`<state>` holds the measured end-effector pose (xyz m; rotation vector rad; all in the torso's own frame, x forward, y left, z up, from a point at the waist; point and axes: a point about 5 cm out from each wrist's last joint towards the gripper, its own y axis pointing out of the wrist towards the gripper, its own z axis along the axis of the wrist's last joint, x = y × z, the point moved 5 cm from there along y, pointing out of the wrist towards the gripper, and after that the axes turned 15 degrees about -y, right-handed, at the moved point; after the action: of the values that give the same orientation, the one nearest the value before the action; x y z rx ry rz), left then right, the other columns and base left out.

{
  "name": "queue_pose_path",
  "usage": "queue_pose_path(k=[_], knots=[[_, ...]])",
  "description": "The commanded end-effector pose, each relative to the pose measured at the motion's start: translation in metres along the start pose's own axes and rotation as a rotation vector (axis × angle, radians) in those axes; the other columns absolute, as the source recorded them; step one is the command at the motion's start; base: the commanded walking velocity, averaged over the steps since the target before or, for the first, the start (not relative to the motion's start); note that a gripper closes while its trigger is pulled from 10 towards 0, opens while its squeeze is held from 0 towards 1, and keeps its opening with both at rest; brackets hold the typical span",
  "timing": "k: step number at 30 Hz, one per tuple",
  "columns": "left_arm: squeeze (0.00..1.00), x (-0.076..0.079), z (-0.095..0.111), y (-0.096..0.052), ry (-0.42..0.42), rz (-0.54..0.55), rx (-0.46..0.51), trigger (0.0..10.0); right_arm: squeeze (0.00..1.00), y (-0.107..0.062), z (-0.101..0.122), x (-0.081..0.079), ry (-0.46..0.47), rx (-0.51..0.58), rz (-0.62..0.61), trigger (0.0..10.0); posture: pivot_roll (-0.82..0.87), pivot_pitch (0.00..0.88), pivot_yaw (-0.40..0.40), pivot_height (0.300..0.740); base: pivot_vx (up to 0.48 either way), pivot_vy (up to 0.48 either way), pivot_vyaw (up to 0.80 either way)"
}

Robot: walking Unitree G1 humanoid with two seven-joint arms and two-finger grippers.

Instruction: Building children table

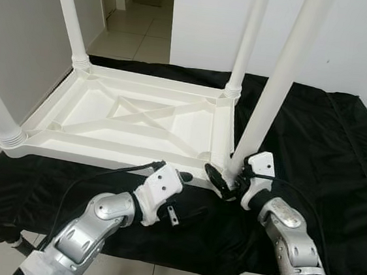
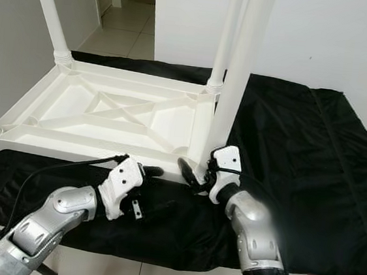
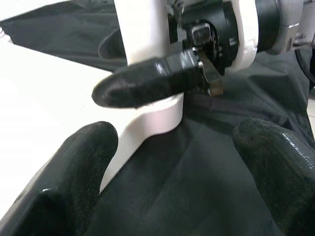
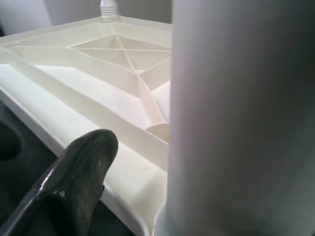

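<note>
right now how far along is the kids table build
Done: three legs, such as the far left one, stand in the corners of the upside-down white tabletop on the black cloth. In hand: the right gripper holds the fourth leg at the near right corner; the open left gripper waits beside it. Left: seating that leg, then turning the table upright.

White plastic table top (image 1: 140, 116) lies upside down, four legs (image 1: 277, 88) upright.

We saw the tabletop (image 1: 132, 122) upside down on the cloth (image 1: 314, 145), our right gripper (image 1: 226, 181) at its near right leg (image 1: 273, 94).
</note>
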<state>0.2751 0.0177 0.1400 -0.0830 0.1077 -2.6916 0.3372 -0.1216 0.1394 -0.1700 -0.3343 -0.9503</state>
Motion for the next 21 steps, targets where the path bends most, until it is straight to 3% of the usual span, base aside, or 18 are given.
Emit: queue_pose_path(k=[1, 7, 8, 9, 10, 11, 21], knots=[[0.00, 0.002, -0.002, 0.000, 0.011, -0.019, -0.010, 10.0, 0.00, 0.002, 0.002, -0.004, -0.007, 0.015, 0.043, 10.0, -0.07, 0.026, 0.005, 0.740, 0.000, 0.000, 0.00], [0.00, 0.001, -0.002, 0.001, 0.021, -0.028, -0.015, 10.0, 0.00, -0.001, -0.002, -0.002, -0.073, 0.001, 0.129, 10.0, -0.07, 0.022, 0.004, 0.740, 0.000, 0.000, 0.00], [0.00, 0.000, -0.004, 0.001, 0.023, -0.029, -0.021, 10.0, 0.00, -0.002, -0.003, 0.001, -0.095, -0.007, 0.132, 6.5, -0.08, 0.012, 0.005, 0.740, 0.000, 0.000, 0.00], [0.00, 0.001, -0.005, 0.001, 0.027, -0.031, -0.024, 10.0, 0.00, -0.004, -0.004, 0.003, -0.106, -0.010, 0.138, 4.5, -0.08, 0.003, 0.008, 0.740, 0.000, 0.000, 0.00], [0.00, 0.001, -0.006, 0.001, 0.028, -0.031, -0.026, 10.0, 0.00, -0.005, -0.004, 0.005, -0.118, -0.013, 0.144, 1.4, -0.08, 0.003, 0.008, 0.740, 0.000, 0.000, 0.00], [0.00, 0.001, -0.006, 0.001, 0.029, -0.032, -0.025, 10.0, 0.00, -0.007, -0.004, 0.005, -0.127, -0.010, 0.146, 0.0, -0.09, 0.003, 0.013, 0.740, 0.000, 0.000, 0.00], [0.00, -0.003, -0.002, 0.006, 0.046, -0.040, -0.019, 10.0, 0.00, -0.015, -0.005, 0.008, -0.086, -0.008, 0.123, 0.0, -0.10, 0.003, 0.031, 0.740, 0.000, 0.000, 0.00]])
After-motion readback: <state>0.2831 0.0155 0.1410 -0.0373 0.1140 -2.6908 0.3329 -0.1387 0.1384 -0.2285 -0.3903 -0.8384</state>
